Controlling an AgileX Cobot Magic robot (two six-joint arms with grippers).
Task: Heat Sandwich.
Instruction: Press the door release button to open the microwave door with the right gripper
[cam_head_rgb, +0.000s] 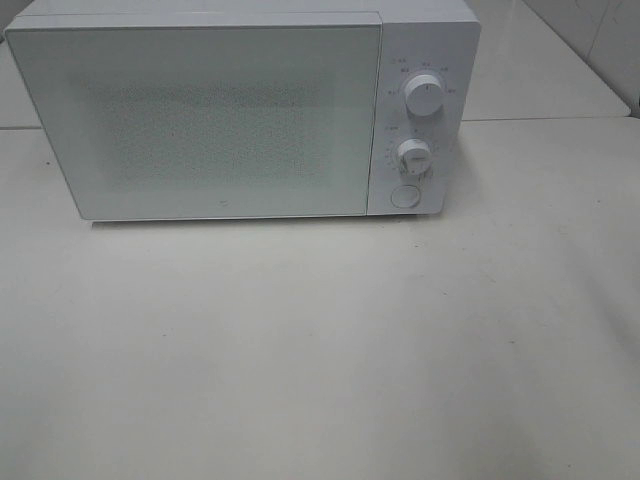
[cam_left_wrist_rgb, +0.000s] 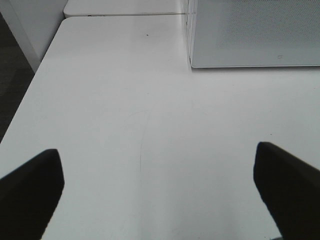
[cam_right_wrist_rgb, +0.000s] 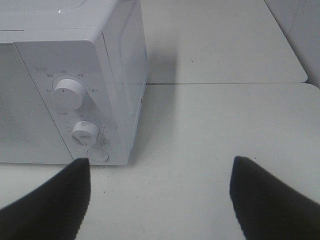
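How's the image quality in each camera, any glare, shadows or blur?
Exterior high view: flat, hazy light, the microwave door grainy. Left wrist view: the left gripper is dark, blurred shapes. Right wrist view: the microwave throws a shadow on the table.

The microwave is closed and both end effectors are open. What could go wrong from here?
1. The round button sits right under the lower knob; a press may hit the knob instead.
2. The door might swing into the left end effector.
3. No sandwich is in view.
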